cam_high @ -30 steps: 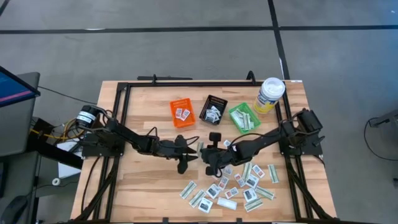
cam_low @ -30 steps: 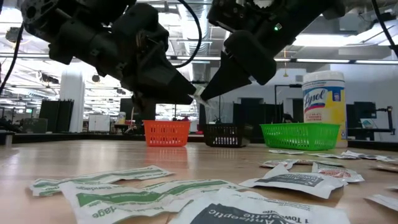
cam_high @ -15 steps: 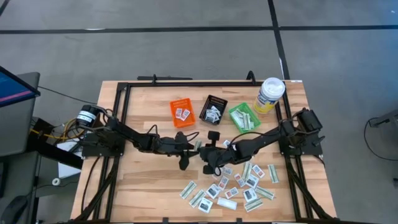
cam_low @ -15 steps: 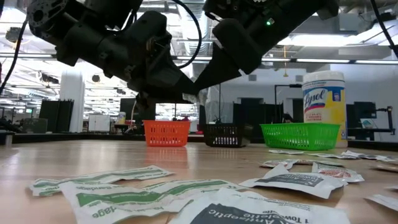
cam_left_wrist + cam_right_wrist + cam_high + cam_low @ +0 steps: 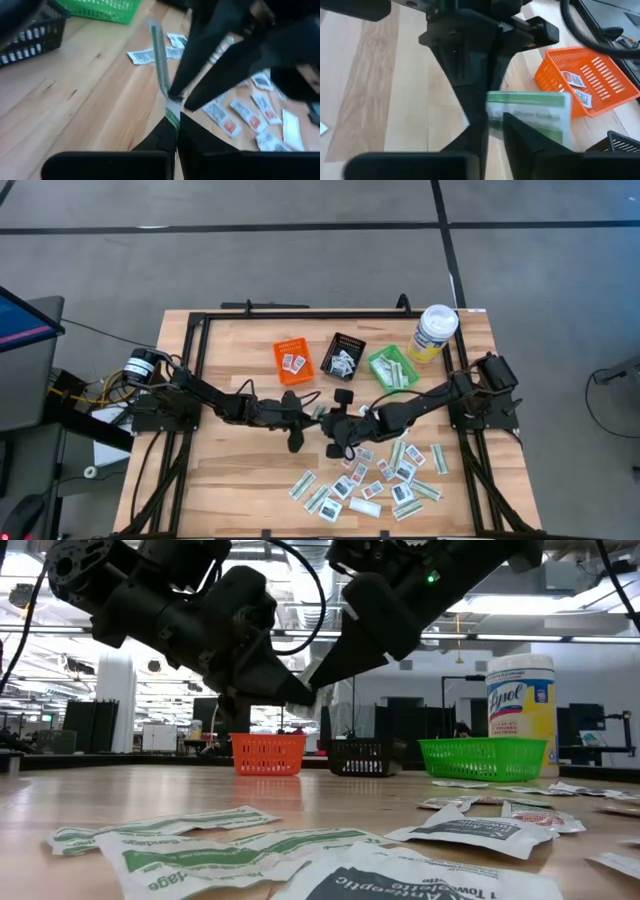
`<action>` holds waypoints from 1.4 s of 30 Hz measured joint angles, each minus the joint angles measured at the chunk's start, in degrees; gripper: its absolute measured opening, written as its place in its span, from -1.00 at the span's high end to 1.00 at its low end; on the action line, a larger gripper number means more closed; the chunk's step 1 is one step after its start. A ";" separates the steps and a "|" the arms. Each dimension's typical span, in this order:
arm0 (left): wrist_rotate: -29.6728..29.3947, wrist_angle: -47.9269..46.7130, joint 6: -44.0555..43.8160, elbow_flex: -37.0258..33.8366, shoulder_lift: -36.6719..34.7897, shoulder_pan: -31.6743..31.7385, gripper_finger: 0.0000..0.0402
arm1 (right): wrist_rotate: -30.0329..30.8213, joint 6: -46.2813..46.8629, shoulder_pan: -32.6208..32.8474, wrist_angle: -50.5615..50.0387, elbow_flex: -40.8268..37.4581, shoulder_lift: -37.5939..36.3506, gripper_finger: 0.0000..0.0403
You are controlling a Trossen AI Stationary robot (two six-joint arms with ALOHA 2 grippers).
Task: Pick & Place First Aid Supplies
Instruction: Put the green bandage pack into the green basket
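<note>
My two grippers meet above the middle of the table, over bare wood. A long pale-green strip packet [image 5: 160, 60] stands between them. My left gripper [image 5: 173, 121] is shut on it. My right gripper [image 5: 495, 131] comes from the table's right side, its fingers a little apart on either side of the same packet [image 5: 530, 117]; I read it as open. In the high view the two tips meet at the packet [image 5: 319, 412]. Many more first aid supplies [image 5: 380, 475] lie flat on the table near the front right. My left gripper pinches the strip's near end [image 5: 172, 111] between its two fingers, coming nearly level from the table's left. The strip stands up out of the fingertips, lifted clear of the table. My right gripper: I cannot tell whether its fingers [image 5: 215, 65] touch the strip.
Three small bins stand in a row at the back: orange [image 5: 293, 361], black [image 5: 344, 357], green [image 5: 392, 368]. A white-lidded yellow canister [image 5: 433, 332] stands at the back right. Bare wood lies at the table's front left.
My left gripper has shut on the green strip that my right gripper held up. Both arms have stayed almost where they were, and the strip has kept its place between them.
</note>
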 joint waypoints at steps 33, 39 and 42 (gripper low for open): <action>-6.62 -1.45 32.59 0.00 0.02 -5.88 0.96 | -12.20 10.86 0.59 -5.09 0.00 -5.70 -0.13; -5.96 7.17 33.32 -0.02 0.02 -5.56 0.96 | -11.76 10.36 -0.06 -2.90 0.00 -5.34 -0.12; -4.77 8.47 34.46 -0.02 0.02 -6.06 0.96 | -10.58 10.20 -0.66 -1.49 0.00 -5.34 -0.11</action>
